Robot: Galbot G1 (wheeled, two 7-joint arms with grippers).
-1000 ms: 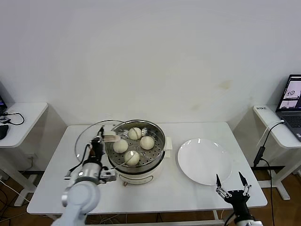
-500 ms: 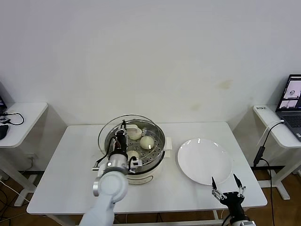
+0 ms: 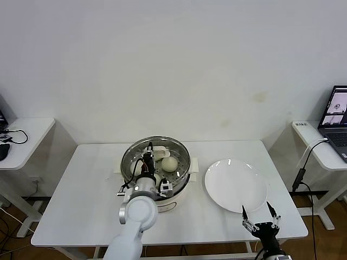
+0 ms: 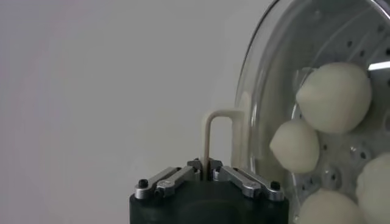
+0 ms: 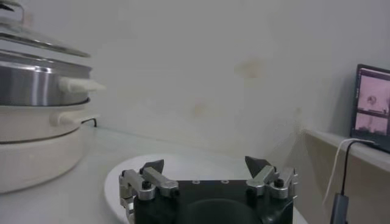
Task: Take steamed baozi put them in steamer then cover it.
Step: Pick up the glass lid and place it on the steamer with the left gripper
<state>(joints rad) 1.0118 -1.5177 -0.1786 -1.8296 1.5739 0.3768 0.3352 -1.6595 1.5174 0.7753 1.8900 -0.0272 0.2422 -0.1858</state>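
A: Steamer (image 3: 157,165) sits left of centre on the table (image 3: 70,189), baozi (image 4: 334,97) inside on the perforated tray. My left tool (image 4: 206,173) is clamped on the cream handle (image 4: 216,137) of the glass lid (image 3: 135,154), lid over the pot.

B: Right side?

A: White plate (image 3: 236,184), then my right tool (image 5: 206,173) at the table's front edge, jaws spread wide, holding nothing.

We are seeing a white counter (image 3: 81,184) carrying the steamer (image 3: 174,196) near its middle and a white plate (image 3: 236,184) lying beside it.
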